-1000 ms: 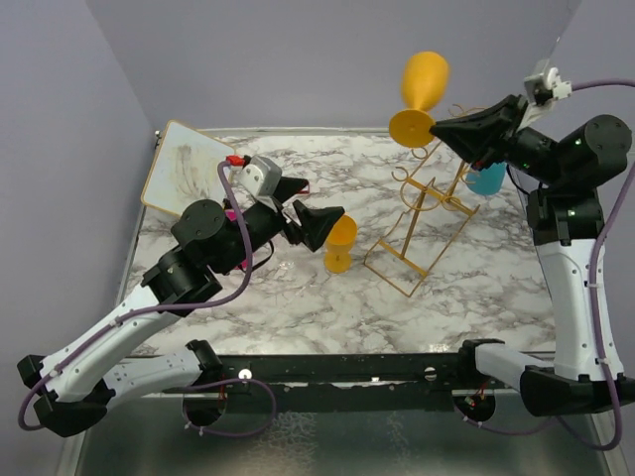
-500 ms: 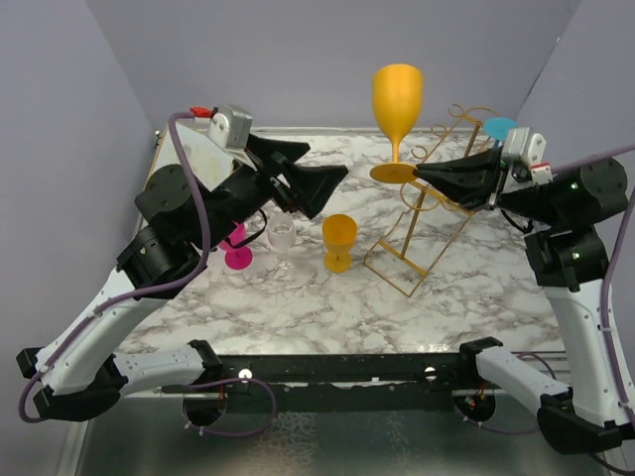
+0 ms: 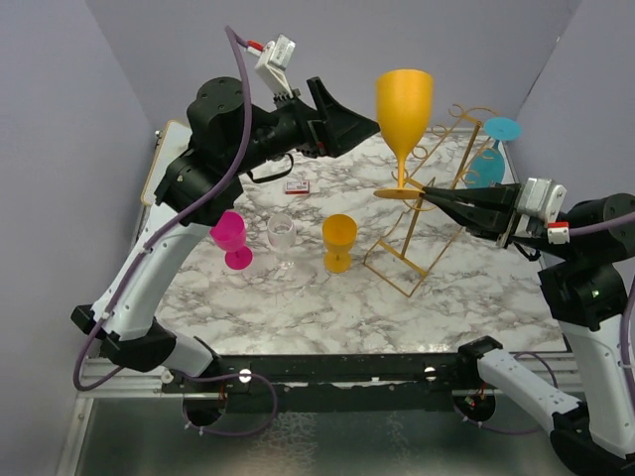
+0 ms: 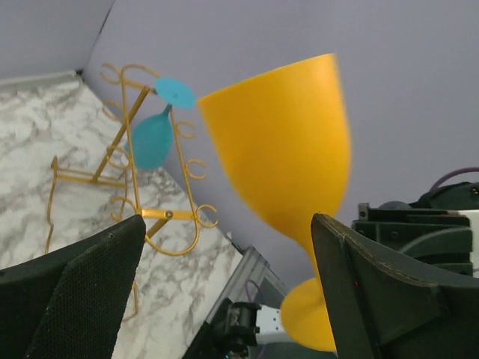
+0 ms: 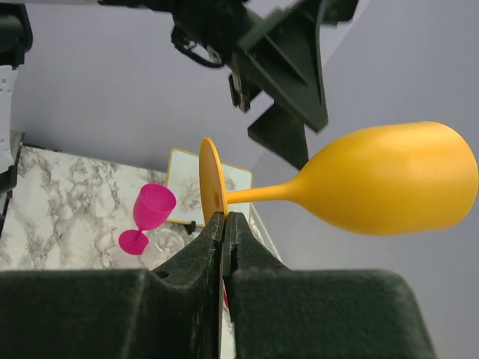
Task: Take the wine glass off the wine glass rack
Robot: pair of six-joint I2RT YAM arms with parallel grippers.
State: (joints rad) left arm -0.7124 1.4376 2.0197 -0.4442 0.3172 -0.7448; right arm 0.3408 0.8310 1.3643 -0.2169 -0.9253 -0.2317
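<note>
Top external view gives us the clearest layout: the right tool point(image 3: 429, 192) is closed flat on the rim of the foot of the big orange wine glass point(image 3: 404, 99). It holds the glass upright in the air, bowl uppermost, well above the worktop point(image 3: 327, 297). In this view the foot sits just beside the upper left hooks of the wine glass rack point(image 3: 442, 254), and we cannot tell from here whether it touches the wire. From the right wrist camera we see the two fingers pressed together on the edge of the foot disc, with stem and bowl reaching away from them.

We find the left tool point(image 3: 369, 121) raised high, just left of the bowl, its fingers spread wide and gripping nothing. Its wrist camera shows the bowl, slightly blurred, in the gap between the fingers and apart from both.

On the rack's far side we see a teal glass point(image 3: 483, 164) hanging upside down by its foot. Standing on the worktop to the left of the rack are a small orange glass point(image 3: 339, 236), a clear glass point(image 3: 283, 238) and a pink glass point(image 3: 229, 235), in a row.
</note>
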